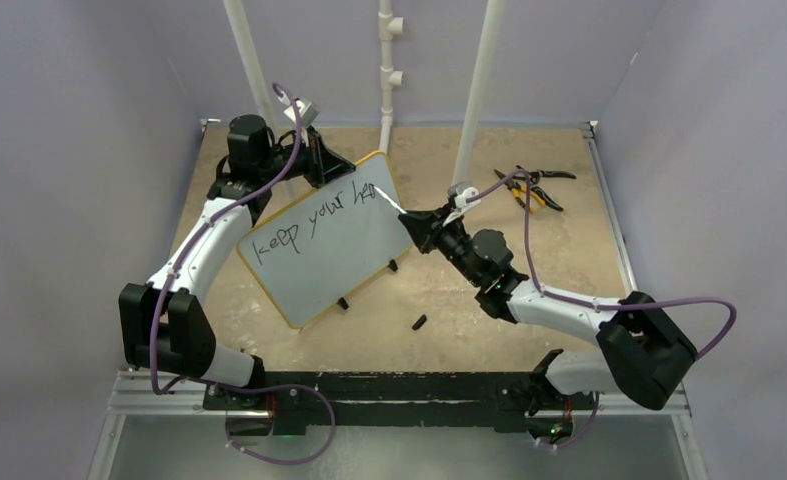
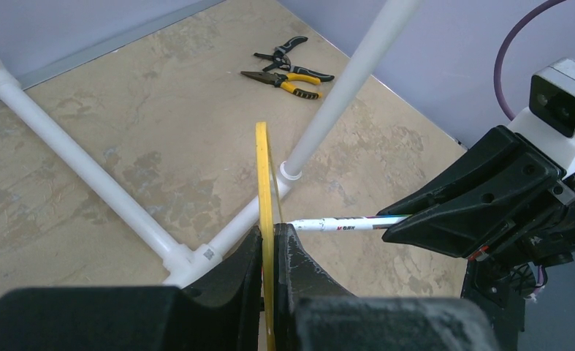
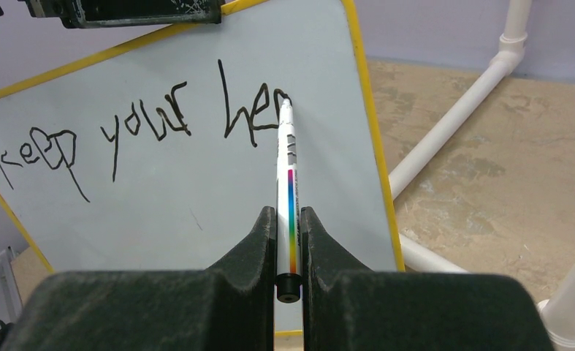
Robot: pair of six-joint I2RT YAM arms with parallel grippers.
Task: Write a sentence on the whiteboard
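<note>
Our left hand [image 2: 269, 235] clamps the board's [image 1: 327, 265] edge, mid-frame in the top view. Our right hand [image 3: 288, 219] grips the marker [image 3: 285, 157], its tip at the end of the sentence [image 3: 134, 131], "keep your he".

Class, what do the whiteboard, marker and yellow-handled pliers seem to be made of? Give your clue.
Whiteboard: smooth, pale, faintly glossy writing surface, probably coated; yellow frame looks plastic.
Marker: white plastic-looking barrel, printed rainbow stripe.
Pliers: dark metal nose, yellow rubbery-looking grips.
</note>
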